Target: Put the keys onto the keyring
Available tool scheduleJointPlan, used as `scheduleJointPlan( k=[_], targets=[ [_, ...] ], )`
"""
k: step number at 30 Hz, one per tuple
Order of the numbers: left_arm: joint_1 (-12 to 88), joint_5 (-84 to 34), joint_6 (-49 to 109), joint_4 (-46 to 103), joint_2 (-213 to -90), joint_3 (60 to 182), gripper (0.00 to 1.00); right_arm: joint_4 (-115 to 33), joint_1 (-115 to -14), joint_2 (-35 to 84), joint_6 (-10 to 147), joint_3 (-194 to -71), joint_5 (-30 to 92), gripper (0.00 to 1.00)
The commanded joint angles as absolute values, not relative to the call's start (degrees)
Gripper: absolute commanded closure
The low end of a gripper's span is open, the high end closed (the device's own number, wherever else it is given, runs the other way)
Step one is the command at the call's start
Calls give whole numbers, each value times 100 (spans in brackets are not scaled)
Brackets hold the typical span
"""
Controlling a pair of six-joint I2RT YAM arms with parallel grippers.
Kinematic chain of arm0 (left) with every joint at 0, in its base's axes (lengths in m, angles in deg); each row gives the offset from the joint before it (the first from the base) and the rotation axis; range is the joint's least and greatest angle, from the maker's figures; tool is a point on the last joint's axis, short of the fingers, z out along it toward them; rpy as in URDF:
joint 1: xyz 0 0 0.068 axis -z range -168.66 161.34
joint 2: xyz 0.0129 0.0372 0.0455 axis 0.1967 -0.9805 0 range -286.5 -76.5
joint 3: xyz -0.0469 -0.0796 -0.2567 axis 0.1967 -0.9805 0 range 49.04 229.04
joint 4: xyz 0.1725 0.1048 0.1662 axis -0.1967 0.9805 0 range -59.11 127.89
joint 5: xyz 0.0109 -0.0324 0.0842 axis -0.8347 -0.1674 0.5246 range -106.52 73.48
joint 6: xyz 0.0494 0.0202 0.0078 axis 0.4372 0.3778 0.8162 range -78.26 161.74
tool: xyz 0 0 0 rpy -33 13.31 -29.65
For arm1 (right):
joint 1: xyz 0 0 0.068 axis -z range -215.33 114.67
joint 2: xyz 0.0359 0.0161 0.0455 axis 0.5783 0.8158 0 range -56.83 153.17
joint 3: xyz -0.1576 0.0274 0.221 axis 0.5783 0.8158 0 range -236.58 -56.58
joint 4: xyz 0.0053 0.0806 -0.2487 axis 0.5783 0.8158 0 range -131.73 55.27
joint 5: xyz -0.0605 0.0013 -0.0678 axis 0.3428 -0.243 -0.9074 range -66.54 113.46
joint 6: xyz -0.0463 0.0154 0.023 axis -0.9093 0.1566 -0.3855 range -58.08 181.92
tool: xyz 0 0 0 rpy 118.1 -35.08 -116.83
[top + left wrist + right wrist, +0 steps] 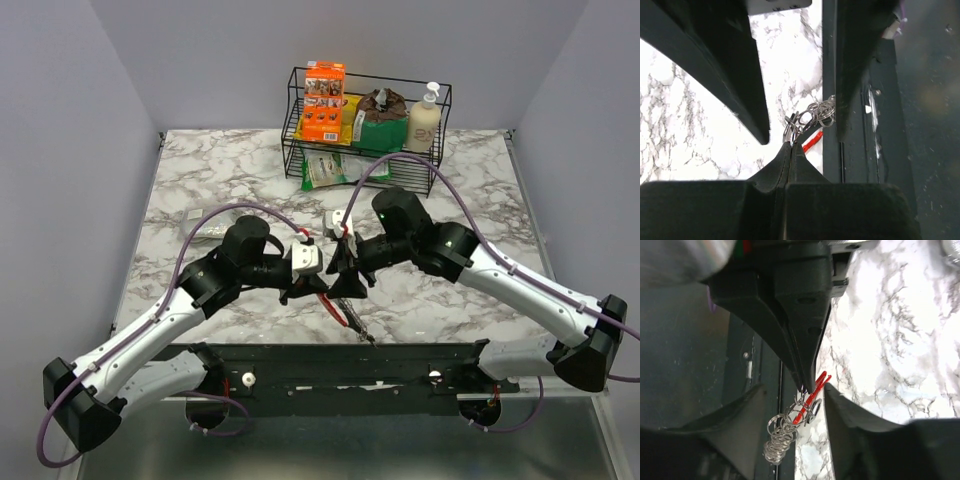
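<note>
Silver keyring point(791, 131) is pinched in the closed left hand point(791, 145). The right hand point(792, 400) stands open astride it, gripping nothing. The keys point(357, 328) appear to trail below with a red tag point(810, 397), toward the bench's point(200, 190) near edge. Risk: the thin ring twists out when the right hand closes. The wrist views show the pinch; the right wrist and top views show the trailing strand.

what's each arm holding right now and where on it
Only the left gripper holds: jaws pinched on one end ring of the silver keyring bunch, beside the red tag. The right gripper straddles the bunch, jaws open, holding nothing.
</note>
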State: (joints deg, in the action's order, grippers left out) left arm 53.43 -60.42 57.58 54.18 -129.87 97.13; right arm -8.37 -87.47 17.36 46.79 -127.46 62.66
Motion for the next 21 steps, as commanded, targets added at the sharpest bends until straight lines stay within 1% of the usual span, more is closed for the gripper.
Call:
scheduleJointPlan(
  k=[1, 4, 10, 12, 13, 14, 21],
  targets=[
    [5362, -5783, 5317, 4558, -12634, 9466, 100, -1536, -8780, 1226, 4961, -12453, 5635, 31],
    [5362, -5739, 5141, 4241, -12467, 9307, 100, -1861, -8780, 1006, 5076, -12269, 5266, 23],
    [5362, -5844, 4851, 3749, -12256, 9114, 100, -2081, -8780, 777, 5102, -12040, 4904, 23],
    [5362, -5880, 4807, 3617, -12229, 9061, 100, -2204, -8772, 663, 5085, -11934, 4956, 25],
    [5362, -5949, 4798, 3599, -12194, 9052, 100, -2257, -8772, 601, 5067, -11890, 5122, 30],
    [5370, -5985, 4807, 3590, -12194, 9061, 100, -2371, -8780, 549, 5041, -11794, 5219, 33],
    [5370, -6143, 4763, 3476, -12115, 9043, 100, -2503, -8763, 434, 4927, -11688, 5764, 39]
  ],
)
